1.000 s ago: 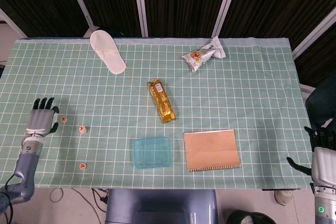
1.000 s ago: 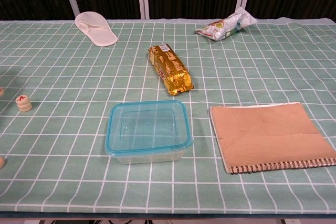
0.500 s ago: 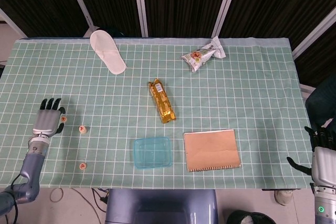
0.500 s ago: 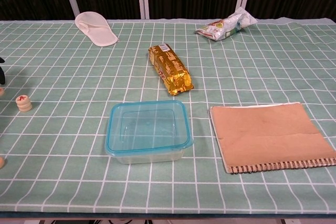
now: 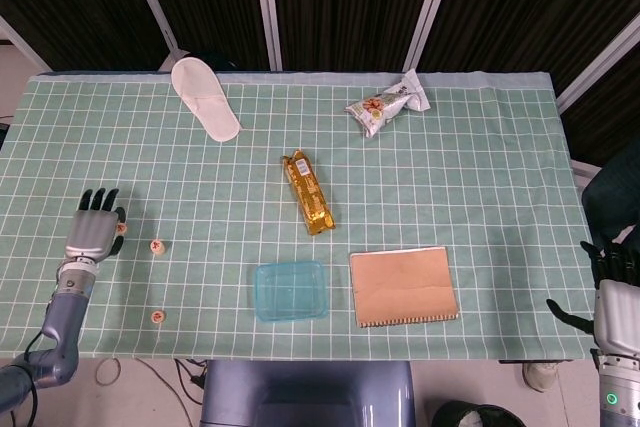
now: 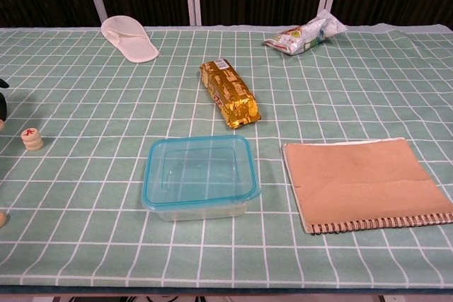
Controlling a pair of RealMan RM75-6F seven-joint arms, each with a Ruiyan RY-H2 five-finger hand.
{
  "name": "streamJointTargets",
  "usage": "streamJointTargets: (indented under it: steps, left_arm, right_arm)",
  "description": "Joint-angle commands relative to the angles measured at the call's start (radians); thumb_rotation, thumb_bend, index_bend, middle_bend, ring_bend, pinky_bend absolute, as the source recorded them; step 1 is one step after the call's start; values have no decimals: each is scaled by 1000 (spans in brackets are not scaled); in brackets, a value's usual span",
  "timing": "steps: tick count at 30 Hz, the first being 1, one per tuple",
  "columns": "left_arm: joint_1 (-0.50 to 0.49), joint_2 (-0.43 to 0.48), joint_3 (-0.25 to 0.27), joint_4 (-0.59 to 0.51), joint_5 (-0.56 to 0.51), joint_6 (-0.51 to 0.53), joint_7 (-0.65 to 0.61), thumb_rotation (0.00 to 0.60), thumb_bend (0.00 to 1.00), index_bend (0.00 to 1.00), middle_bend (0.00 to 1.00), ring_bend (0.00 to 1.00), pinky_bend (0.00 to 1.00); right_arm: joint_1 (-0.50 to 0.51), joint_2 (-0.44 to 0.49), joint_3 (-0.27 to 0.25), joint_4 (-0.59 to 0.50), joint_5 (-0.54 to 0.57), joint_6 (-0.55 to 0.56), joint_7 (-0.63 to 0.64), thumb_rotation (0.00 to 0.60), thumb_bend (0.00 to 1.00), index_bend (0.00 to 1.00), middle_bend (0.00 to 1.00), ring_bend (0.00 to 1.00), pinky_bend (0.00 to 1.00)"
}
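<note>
My left hand (image 5: 92, 229) rests on the left side of the green checked tablecloth (image 5: 480, 177), fingers spread and pointing away from me, holding nothing. A small round wooden piece (image 5: 120, 228) lies right beside its fingers; whether they touch I cannot tell. A second piece (image 5: 156, 245) (image 6: 31, 138) sits just to the right, and a third piece (image 5: 157, 316) lies near the front edge. In the chest view only a dark fingertip (image 6: 2, 106) shows at the left border. My right hand (image 5: 614, 299) hangs off the table's right front corner, fingers apart and empty.
A clear container with a blue rim (image 5: 289, 290) (image 6: 200, 177) stands at front centre, a brown spiral notebook (image 5: 404, 286) (image 6: 364, 183) to its right. A gold packet (image 5: 308, 192) (image 6: 229, 93) lies mid-table. A white slipper (image 5: 205, 98) (image 6: 129, 37) and a snack bag (image 5: 388, 103) (image 6: 304, 35) lie at the back.
My left hand has moved right and a little toward me, coming up against the nearest wooden piece. The pieces and my right hand have stayed put.
</note>
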State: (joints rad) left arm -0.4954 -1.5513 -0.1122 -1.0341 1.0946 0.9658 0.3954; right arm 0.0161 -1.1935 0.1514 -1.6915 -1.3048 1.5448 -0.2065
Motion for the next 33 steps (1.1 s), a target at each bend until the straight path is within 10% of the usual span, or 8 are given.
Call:
streamJointTargets:
  steps: [1,33]
  left_arm:
    - [0,-5,0,6,0,2,4,600,340,431,71,0,63]
    - [6,13,-6,-34,11,21,16,600,350,475,75,0,67]
  right_arm:
    - [0,0,1,0,1,0,0,600,205,150,69,71,0]
    - [-1,-4,4,-3,10,3,-6,600,205,150,69,72,0]
